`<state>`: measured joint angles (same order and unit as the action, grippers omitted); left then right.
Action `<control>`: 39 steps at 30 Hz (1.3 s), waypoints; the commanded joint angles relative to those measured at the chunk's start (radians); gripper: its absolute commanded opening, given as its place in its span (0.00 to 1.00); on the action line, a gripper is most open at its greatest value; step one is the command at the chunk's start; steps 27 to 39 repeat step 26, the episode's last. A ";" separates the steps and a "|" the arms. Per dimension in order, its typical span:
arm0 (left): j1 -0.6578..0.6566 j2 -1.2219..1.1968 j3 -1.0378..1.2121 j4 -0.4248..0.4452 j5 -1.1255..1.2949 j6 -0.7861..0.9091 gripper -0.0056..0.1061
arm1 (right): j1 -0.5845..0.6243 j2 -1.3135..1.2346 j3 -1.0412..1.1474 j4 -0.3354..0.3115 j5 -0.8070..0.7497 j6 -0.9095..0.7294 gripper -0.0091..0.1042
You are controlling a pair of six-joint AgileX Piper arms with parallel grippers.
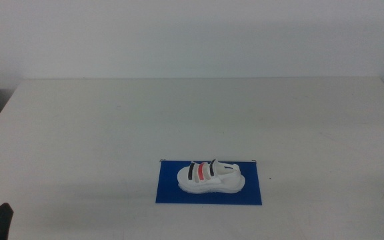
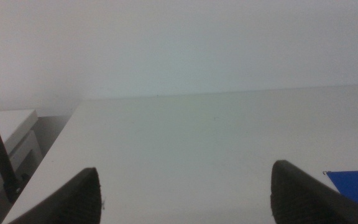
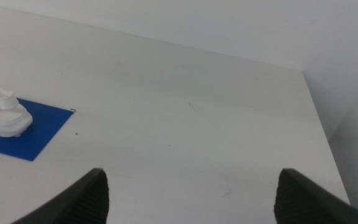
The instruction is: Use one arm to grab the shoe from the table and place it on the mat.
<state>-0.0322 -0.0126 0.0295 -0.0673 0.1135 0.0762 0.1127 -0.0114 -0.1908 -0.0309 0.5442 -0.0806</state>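
We see the shoe (image 1: 211,177) resting on the mat (image 1: 169,190), lower centre; left gripper (image 2: 185,193) and right gripper (image 3: 191,196) both spread apart, empty.

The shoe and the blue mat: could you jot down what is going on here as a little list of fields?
shoe: white sandal with two black straps and one red, upright
mat: blue sheet; the shoe rests on it
table: white top
left gripper: jaws wide open, holding nothing, waiting at the near left corner
right gripper: jaws wide open, holding nothing, off to the right of the mat
task state: shoe already on the mat
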 commanded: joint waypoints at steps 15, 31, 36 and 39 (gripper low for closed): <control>-0.004 -0.012 0.007 -0.010 -0.081 -0.005 0.89 | -0.008 -0.025 0.158 0.012 -0.363 -0.001 0.72; -0.004 -0.012 0.007 -0.010 -0.081 -0.005 0.89 | -0.008 -0.025 0.225 0.015 -0.335 -0.001 0.72; -0.004 -0.012 0.007 -0.010 -0.081 -0.005 0.89 | -0.008 -0.025 0.225 0.015 -0.335 -0.001 0.72; -0.004 -0.012 0.007 -0.010 -0.081 -0.005 0.89 | -0.008 -0.025 0.225 0.015 -0.335 -0.001 0.72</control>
